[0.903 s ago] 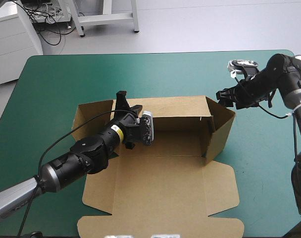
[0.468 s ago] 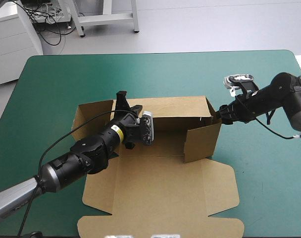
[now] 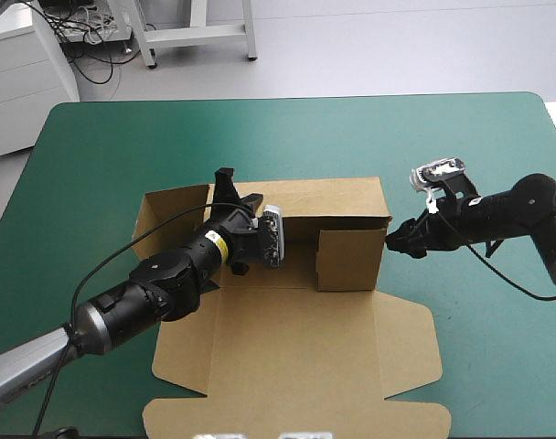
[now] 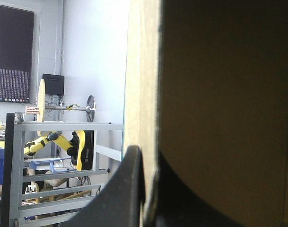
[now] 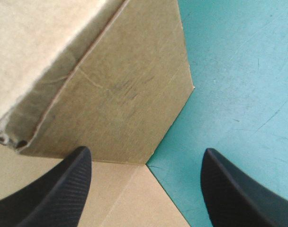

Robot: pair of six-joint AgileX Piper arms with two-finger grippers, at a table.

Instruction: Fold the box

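At the middle of the teal-green counter (image 3: 104, 155) you see the brown box (image 3: 296, 357), partly formed: its far wall stands upright, its right side flap (image 3: 349, 260) is turned inward, and its lid panel lies flat toward the near edge. Your left end effector (image 3: 230, 190) pinches the far wall's top edge near its left end. Your right end effector (image 3: 395, 241), fingers spread, sits just outside the box's right corner.

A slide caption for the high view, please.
Left gripper clamps the box's raised far wall; right gripper at its side flap.
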